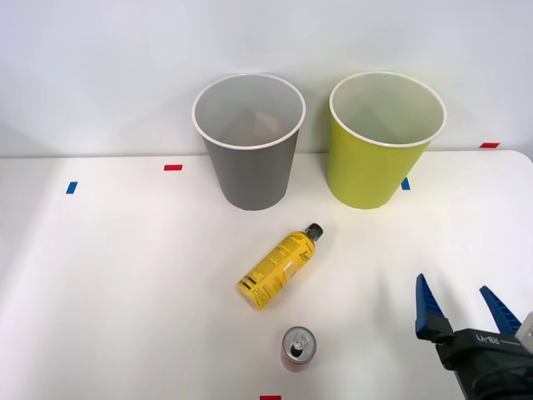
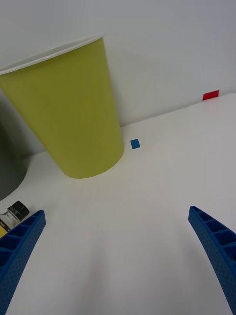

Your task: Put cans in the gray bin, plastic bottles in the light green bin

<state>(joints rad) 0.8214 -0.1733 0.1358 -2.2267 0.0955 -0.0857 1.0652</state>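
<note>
Right gripper (image 1: 463, 307) spread and empty, right of the red can (image 1: 298, 347); yellow bottle (image 1: 279, 267) lies just beyond that can, unsorted; gray bin (image 1: 248, 171) seems to hold something, light green bin (image 1: 379, 167) nothing visible.

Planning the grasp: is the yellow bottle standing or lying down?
Lying down: the yellow bottle rests on its side on the table, black cap toward the bins.

My right arm's black-wristed gripper (image 1: 466, 307) sits low at my right, its two blue ribbed fingers (image 2: 216, 251) spread wide apart, holding nothing.
</note>
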